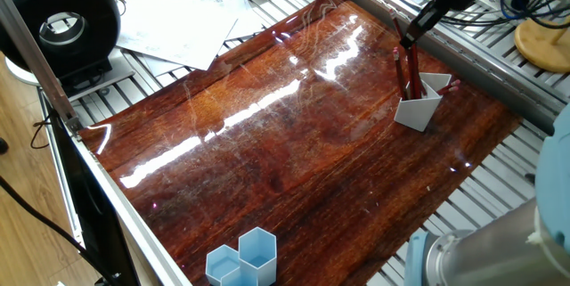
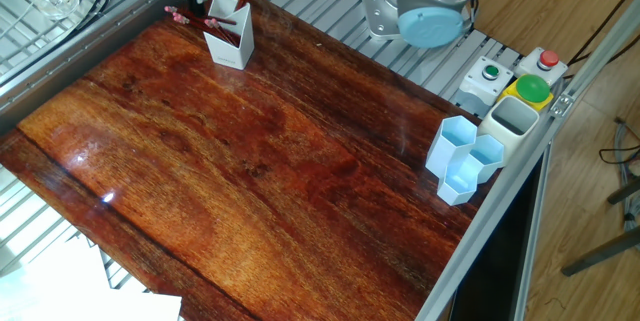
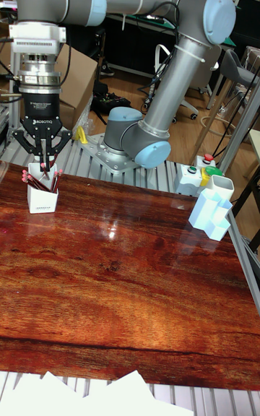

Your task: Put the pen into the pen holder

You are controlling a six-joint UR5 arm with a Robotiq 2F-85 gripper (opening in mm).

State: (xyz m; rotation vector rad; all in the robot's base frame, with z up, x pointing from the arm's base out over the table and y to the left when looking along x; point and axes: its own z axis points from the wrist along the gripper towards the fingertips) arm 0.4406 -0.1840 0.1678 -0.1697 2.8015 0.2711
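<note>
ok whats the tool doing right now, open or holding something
Tool: nearly closed, fingers just above the pen holder, holding a red pen; the pens stand in the holder.
</note>
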